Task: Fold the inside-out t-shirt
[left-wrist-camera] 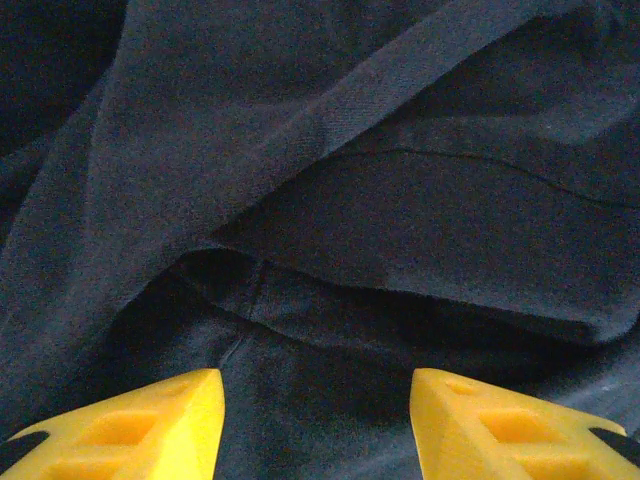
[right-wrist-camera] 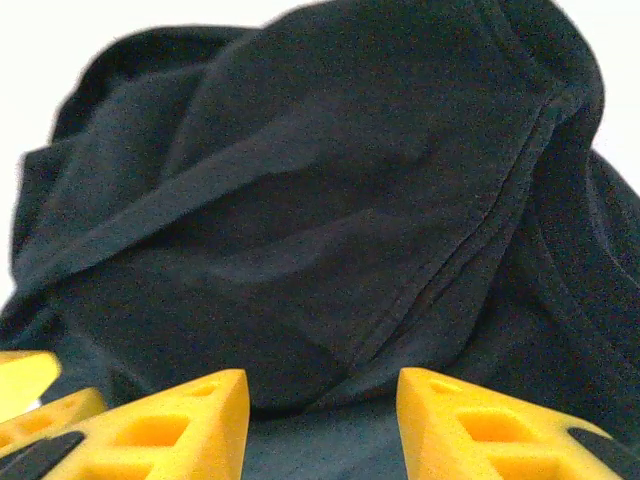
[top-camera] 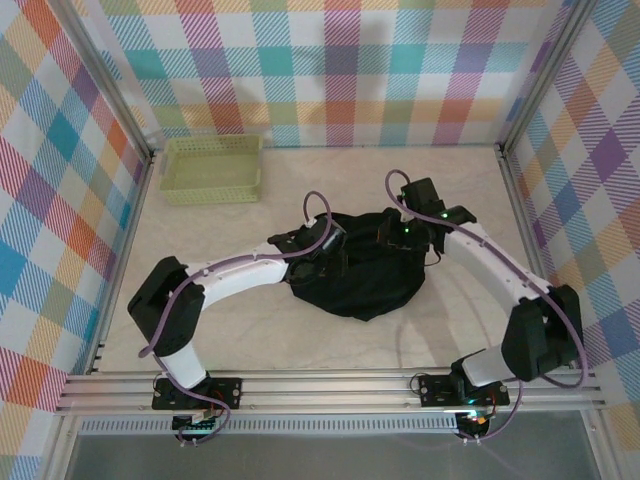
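The inside-out t-shirt (top-camera: 358, 280) lies as a crumpled black heap in the middle of the table. My left gripper (top-camera: 332, 250) hangs over its left upper part, my right gripper (top-camera: 392, 235) over its right upper part. Up close, black folds and a hem of the t-shirt (left-wrist-camera: 380, 180) run above the left gripper (left-wrist-camera: 316, 420), whose yellow fingers stand apart with bare cloth between them. In the right wrist view the bunched t-shirt (right-wrist-camera: 330, 230) rises ahead of the right gripper (right-wrist-camera: 322, 425), open and holding nothing.
A pale yellow-green lattice basket (top-camera: 213, 168) stands at the back left of the beige table (top-camera: 240, 340). Checked walls close in the sides and back. Bare tabletop lies to the left and front of the heap.
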Controlling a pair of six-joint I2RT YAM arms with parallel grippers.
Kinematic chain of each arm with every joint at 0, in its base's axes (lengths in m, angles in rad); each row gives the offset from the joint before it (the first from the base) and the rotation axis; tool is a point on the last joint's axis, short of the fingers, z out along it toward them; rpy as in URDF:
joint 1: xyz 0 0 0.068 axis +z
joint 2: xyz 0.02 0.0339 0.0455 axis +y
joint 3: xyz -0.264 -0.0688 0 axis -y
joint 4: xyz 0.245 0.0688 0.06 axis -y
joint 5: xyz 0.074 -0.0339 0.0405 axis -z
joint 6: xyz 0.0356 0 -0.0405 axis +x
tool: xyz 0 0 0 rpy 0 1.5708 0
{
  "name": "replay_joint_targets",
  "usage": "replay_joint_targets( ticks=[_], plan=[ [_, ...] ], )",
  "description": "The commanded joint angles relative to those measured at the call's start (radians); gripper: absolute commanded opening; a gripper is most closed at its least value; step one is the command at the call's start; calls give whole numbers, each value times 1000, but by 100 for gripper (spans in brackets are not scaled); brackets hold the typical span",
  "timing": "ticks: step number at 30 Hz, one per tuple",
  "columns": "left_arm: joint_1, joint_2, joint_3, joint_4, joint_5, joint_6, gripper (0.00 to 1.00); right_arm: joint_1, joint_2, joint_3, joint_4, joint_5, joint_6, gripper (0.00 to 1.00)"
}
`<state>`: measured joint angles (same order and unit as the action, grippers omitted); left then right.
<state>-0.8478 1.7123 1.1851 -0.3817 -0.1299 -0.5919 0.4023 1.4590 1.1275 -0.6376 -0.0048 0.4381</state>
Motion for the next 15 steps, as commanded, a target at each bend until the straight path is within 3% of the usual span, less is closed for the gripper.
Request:
replay_joint_targets(
  ticks=[1, 10, 15],
  plan=[
    [5, 15, -9, 43, 9, -42, 52, -3, 65, 30, -18, 14, 19, 43],
    [5, 24, -40, 55, 6, -57, 56, 3, 172, 67, -23, 20, 33, 39],
    [5, 5, -57, 62, -7, -61, 58, 13, 196, 97, -33, 12, 31, 19]
  ],
)
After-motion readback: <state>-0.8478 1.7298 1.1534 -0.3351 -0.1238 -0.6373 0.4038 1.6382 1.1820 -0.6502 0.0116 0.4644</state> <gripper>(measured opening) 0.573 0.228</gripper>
